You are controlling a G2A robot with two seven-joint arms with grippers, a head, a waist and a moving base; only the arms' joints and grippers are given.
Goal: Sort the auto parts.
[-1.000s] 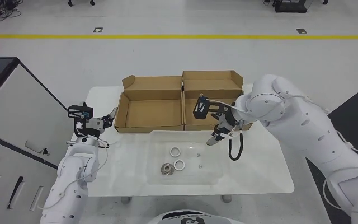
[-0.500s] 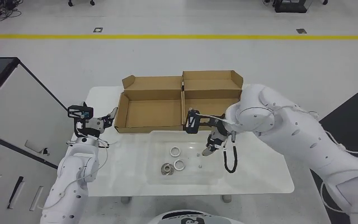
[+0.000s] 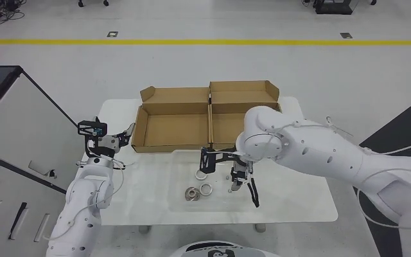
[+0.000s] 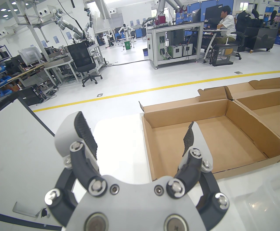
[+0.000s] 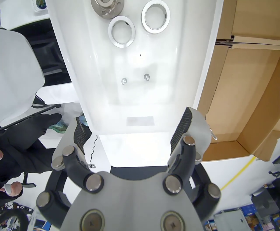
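Right claw (image 3: 236,184): jaws spread wide, nothing between them. It hangs over the right half of the clear shallow plastic tray (image 3: 183,168).
Left claw (image 4: 135,121): wide open too, and empty, out at the white table's (image 3: 302,199) left edge, just beside the left brown cardboard box (image 3: 170,128).
Rings: two silver metal rings (image 5: 155,16) lie flat and close together, left of centre in the tray.
Hub: a grey flanged metal hub (image 5: 107,6) sits just beside the near ring, on its left.
Bolts: two small silver bolts (image 5: 124,81) sit apart from the rings, between them and the right claw.
Boxes: the left box and the right brown cardboard box (image 3: 221,125) stand open, side by side along the tray's far edge.
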